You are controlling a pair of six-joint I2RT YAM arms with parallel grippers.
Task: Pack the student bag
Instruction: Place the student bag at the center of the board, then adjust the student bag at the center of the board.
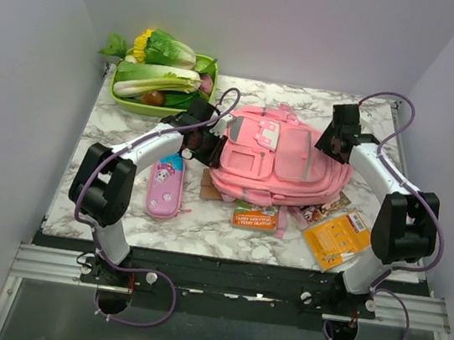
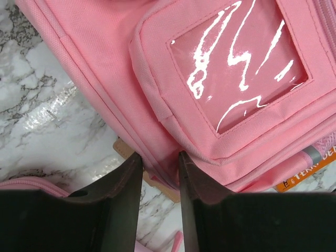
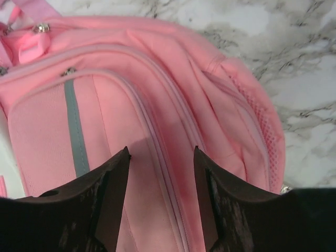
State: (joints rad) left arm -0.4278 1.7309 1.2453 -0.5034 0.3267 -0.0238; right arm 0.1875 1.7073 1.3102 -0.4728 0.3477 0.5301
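The student bag (image 1: pixel 284 157) is a large pink backpack lying flat in the middle of the marble table, with its clear window pocket (image 2: pixel 241 63) facing up. My left gripper (image 1: pixel 207 146) is at the bag's left edge. In the left wrist view its fingers (image 2: pixel 159 157) are closing on the folded pink seam of that edge. My right gripper (image 1: pixel 335 140) is at the bag's far right side. Seen from the right wrist, it (image 3: pixel 160 151) stands open over a zip line (image 3: pixel 157 157) of the bag (image 3: pixel 131 79), with nothing pinched.
A pink pencil case (image 1: pixel 164 187) lies left of the bag. A tan flat item (image 2: pixel 125 149) pokes out from under the bag's edge. An orange book (image 1: pixel 255 217) and an orange booklet (image 1: pixel 336 234) lie in front. A green tray of vegetables (image 1: pixel 135 105) sits at the back left.
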